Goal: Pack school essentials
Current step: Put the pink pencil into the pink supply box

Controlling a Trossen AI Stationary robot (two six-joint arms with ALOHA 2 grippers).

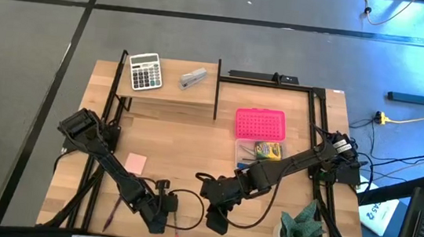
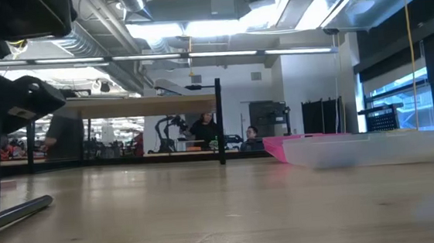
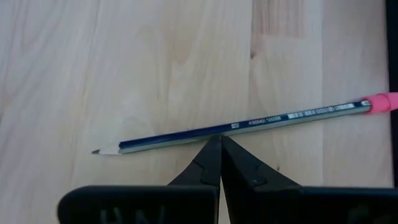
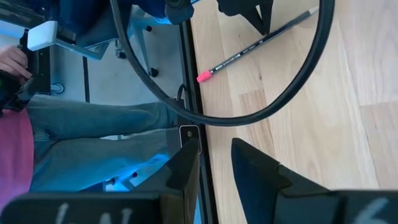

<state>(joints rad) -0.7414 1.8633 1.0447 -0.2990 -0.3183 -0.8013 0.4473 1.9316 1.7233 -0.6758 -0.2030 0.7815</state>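
Currently the left hand (image 1: 160, 222) is being held low over the near edge of the wooden table (image 1: 186, 139), with its two fingers (image 3: 211, 163) pressed fully together. Nothing is being gripped between them; their joined tips are resting right against the middle of a blue pencil (image 3: 239, 129), which is lying flat on the wood with its sharpened point toward one side and its pink eraser end toward the other. The same pencil (image 4: 258, 43) is being seen from the right wrist, beside a black cable (image 4: 249, 115) that is looping over the table edge.

The right hand (image 1: 217, 218) is being kept just beside the left one, also near the front edge. Its fingers (image 4: 255, 168) are standing slightly apart, and nothing is being held between them.

Farther back, a clear plastic box (image 1: 260, 151) is sitting on the right half of the table, with coloured items inside, including a yellow and green one. Its pink lid (image 1: 259, 124) is lying touching it on the far side. A pale pink note pad (image 1: 135, 162) is lying on the left half, next to the left arm. A thin pen (image 1: 112, 212) is lying near the front left corner.

A calculator (image 1: 145, 71) and a small grey stapler (image 1: 193, 79) are resting on a raised shelf at the back. A green potted plant is standing at the front right corner.
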